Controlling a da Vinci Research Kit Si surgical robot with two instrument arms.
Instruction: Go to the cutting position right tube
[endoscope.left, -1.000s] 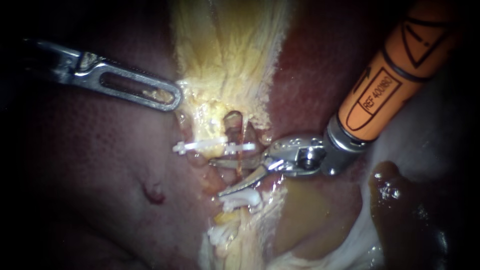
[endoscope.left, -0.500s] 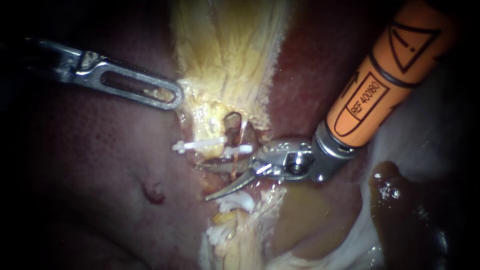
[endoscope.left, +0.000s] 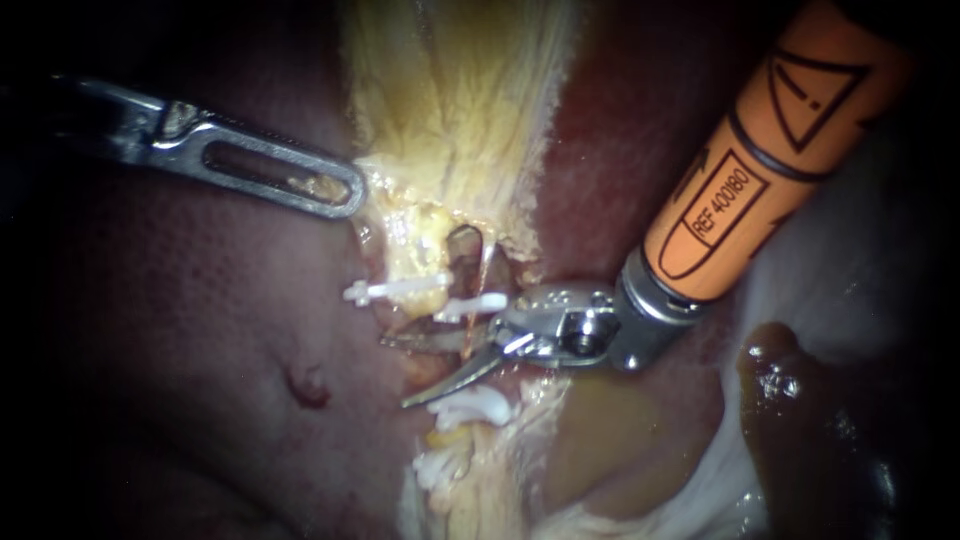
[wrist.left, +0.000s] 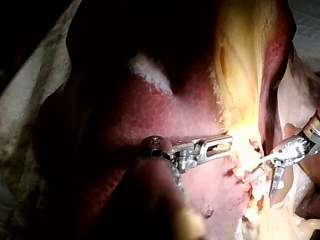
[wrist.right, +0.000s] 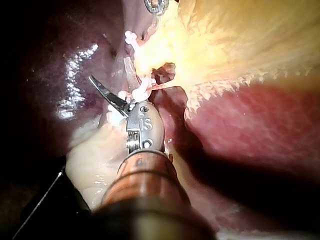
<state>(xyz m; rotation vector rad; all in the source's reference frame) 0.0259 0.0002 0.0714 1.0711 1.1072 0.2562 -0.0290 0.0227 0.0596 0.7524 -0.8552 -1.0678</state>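
Whereas the right wrist view shows one curved blade only, the endoscope view shows both blades of my right instrument: at centre frame its jaws stand well open and grip nothing, with the thin right tube crossing the gap between them. Four white clips show, two just above the blades and two below. Of the two instruments, my left instrument lies upper left, its tip at the yellow tissue.

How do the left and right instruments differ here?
The right instrument has an orange sleeve; the left instrument is bare metal. The right instrument's curved blades stand open at the thin tube, below a white clip; the left instrument sits apart, at the edge of the yellow tissue. Both are slender, metal-tipped.
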